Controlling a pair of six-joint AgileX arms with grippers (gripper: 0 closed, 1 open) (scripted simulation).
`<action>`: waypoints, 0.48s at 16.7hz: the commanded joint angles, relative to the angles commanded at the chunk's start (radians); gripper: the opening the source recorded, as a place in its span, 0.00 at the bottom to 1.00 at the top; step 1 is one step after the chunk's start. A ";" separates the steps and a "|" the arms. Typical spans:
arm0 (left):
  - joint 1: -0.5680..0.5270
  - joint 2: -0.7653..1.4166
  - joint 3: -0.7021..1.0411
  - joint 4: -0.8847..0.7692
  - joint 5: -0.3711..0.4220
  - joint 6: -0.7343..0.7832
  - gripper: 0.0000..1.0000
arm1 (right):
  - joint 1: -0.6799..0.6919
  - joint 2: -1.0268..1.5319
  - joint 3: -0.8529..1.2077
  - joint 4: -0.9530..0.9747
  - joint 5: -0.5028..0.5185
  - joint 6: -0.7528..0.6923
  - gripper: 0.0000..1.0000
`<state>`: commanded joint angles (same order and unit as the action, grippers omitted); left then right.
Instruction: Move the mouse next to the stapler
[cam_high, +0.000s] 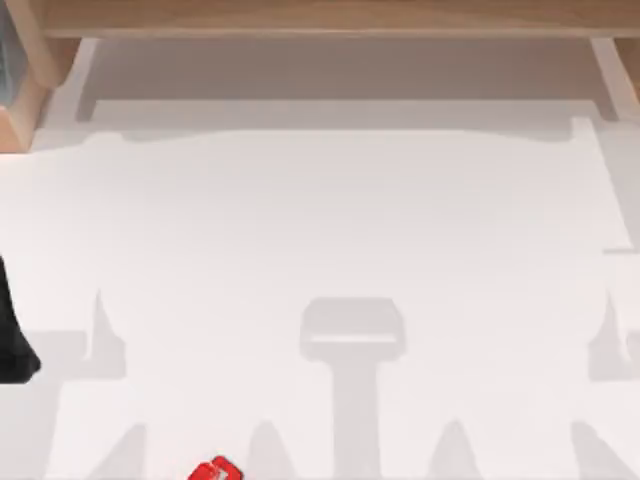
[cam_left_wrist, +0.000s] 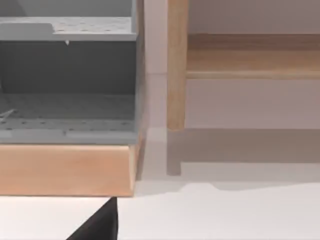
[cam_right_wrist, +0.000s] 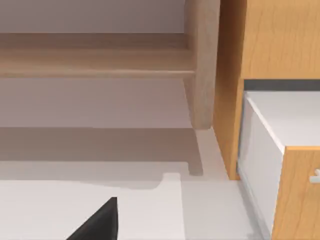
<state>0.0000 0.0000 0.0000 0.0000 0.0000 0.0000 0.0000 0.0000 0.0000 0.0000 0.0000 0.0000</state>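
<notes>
A small red object (cam_high: 215, 471) lies on the white table (cam_high: 320, 220) at the front edge, left of centre, cut off by the picture's border. I cannot tell whether it is the stapler or the mouse; the other of the two is out of view. My left arm (cam_high: 12, 330) appears as a dark shape at the table's left edge. A dark wedge of my left gripper (cam_left_wrist: 97, 227) shows in the left wrist view, facing the back of the table. A like wedge of my right gripper (cam_right_wrist: 97, 225) shows in the right wrist view.
A wooden shelf (cam_high: 320, 20) runs along the back on wooden posts (cam_left_wrist: 176, 65). At the back left stands a wood-framed unit with grey perforated shelves (cam_left_wrist: 65, 105). At the back right is a wooden cabinet with a white drawer (cam_right_wrist: 280, 150).
</notes>
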 joint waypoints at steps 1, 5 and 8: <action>0.000 0.000 0.000 0.000 0.000 0.000 1.00 | 0.000 0.000 0.000 0.000 0.000 0.000 1.00; 0.000 0.000 0.000 0.000 0.000 0.000 1.00 | -0.022 0.055 0.054 -0.043 0.000 -0.007 1.00; 0.000 0.000 0.000 0.000 0.000 0.000 1.00 | -0.075 0.206 0.203 -0.152 0.001 -0.026 1.00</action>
<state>0.0000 0.0000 0.0000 0.0000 0.0000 0.0000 -0.0752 0.2060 0.2032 -0.1522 0.0007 -0.0256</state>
